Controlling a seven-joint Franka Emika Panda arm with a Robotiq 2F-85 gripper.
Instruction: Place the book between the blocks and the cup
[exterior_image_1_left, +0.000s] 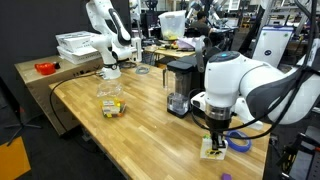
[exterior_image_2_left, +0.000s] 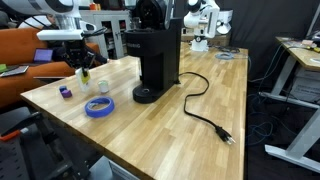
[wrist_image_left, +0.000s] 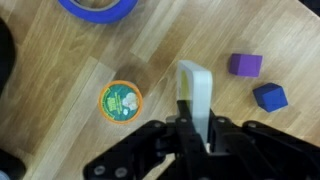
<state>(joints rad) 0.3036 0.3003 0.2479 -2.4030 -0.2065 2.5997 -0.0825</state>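
Across the wrist view, on the wooden worktop (wrist_image_left: 60, 60), the cup (wrist_image_left: 121, 100) lies to the left. The book (wrist_image_left: 195, 85) stands edge-on in the middle, pinched by the end effector (wrist_image_left: 196, 120). The blocks (wrist_image_left: 245, 65), purple and blue, sit to the right. The placing step looks nearly done, though I cannot tell whether the book touches the wood. The next move calls for lowering gently, releasing, and rising straight so neither neighbour is nudged.
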